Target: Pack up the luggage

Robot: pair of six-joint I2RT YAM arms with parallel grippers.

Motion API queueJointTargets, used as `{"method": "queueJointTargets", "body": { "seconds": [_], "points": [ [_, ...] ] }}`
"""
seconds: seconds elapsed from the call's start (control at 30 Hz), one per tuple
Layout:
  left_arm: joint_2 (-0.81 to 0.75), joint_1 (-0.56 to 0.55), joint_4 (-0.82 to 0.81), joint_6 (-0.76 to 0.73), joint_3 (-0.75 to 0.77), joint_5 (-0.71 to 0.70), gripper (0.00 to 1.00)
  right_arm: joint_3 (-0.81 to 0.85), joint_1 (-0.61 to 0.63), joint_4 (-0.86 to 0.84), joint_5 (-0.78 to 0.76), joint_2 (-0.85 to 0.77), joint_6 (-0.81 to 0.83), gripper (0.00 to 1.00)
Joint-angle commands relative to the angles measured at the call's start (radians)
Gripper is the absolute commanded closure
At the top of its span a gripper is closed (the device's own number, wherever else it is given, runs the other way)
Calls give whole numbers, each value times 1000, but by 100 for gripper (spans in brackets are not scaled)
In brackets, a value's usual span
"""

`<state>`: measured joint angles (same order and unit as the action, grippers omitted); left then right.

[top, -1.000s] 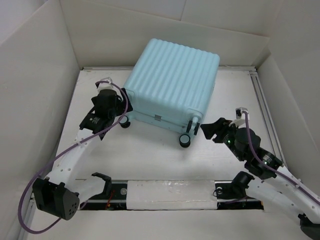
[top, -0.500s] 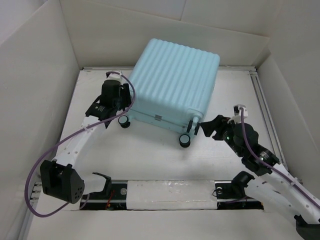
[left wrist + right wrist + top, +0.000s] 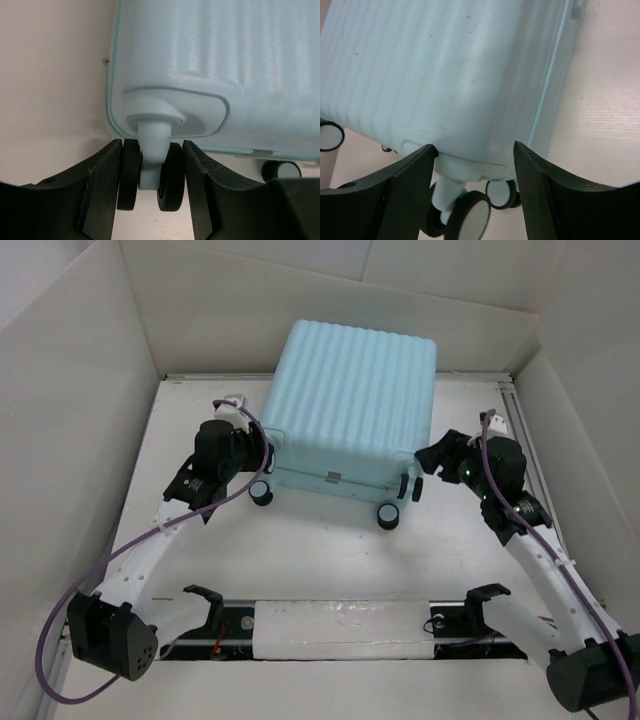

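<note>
Finds the luggage (image 3: pixel 350 400) lying flat and shut at the far middle of the table (image 3: pixel 300 560), ribbed side up, wheels toward the arms. Seems placed so in order that both near corners can be reached, one from each side.

Has the left gripper (image 3: pixel 151 150) clenched on the left caster (image 3: pixel 170 180), with black fingers (image 3: pixel 100 180) pressed against the two discs and the stem between them. Probably taken as a handle, being the only small part that sticks out from a shell too wide for any jaw.

Shows the right gripper (image 3: pixel 475 147) released, fingers spread on both sides of the right corner, with the right caster (image 3: pixel 470 220) below and between them, not touched as far as visible. Perhaps lining up for the same kind of hold, to steady or turn the case before opening; only a guess.

Hard plastic shell, pale aqua, matte and a little grainy, with long rounded ribs, soft corners and a few fine scratches. Twin discs on each caster, black with white faces, on a moulded pale stem in a rounded socket. Smooth, pale table. Likely to roll or slide easily when pushed.
</note>
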<state>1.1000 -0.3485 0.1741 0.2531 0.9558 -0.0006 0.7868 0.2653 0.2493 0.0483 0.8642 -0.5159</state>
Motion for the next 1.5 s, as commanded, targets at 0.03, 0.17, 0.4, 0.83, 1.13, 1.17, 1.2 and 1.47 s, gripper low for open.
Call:
{"method": "queueJointTargets", "body": {
  "seconds": [0.03, 0.17, 0.4, 0.83, 1.13, 1.17, 1.2, 1.47],
  "points": [
    [-87, -67, -44, 132, -107, 296, 100, 74, -100, -130, 226, 151, 42, 31],
    [-123, -236, -60, 181, -131, 246, 100, 210, -133, -177, 349, 334, 62, 31],
    [-98, -601, -125, 282, -88, 51, 100, 509, -124, -130, 631, 532, 79, 38],
    [-245, -652, -173, 353, -146, -148, 100, -119, -103, -183, 372, -363, 33, 87],
    [-330, -642, -130, 362, -137, -214, 100, -474, -43, -355, 139, -379, 8, 98],
    [-330, -633, -119, 353, -121, -214, 100, -503, -43, -387, 125, -364, 8, 83],
    [-330, -633, -119, 353, -108, -214, 100, -512, -43, -451, 116, -343, 8, 74],
    [-348, -633, -139, 353, -129, -162, 100, -598, -43, -904, 78, -92, 71, 44]
  ]
}}
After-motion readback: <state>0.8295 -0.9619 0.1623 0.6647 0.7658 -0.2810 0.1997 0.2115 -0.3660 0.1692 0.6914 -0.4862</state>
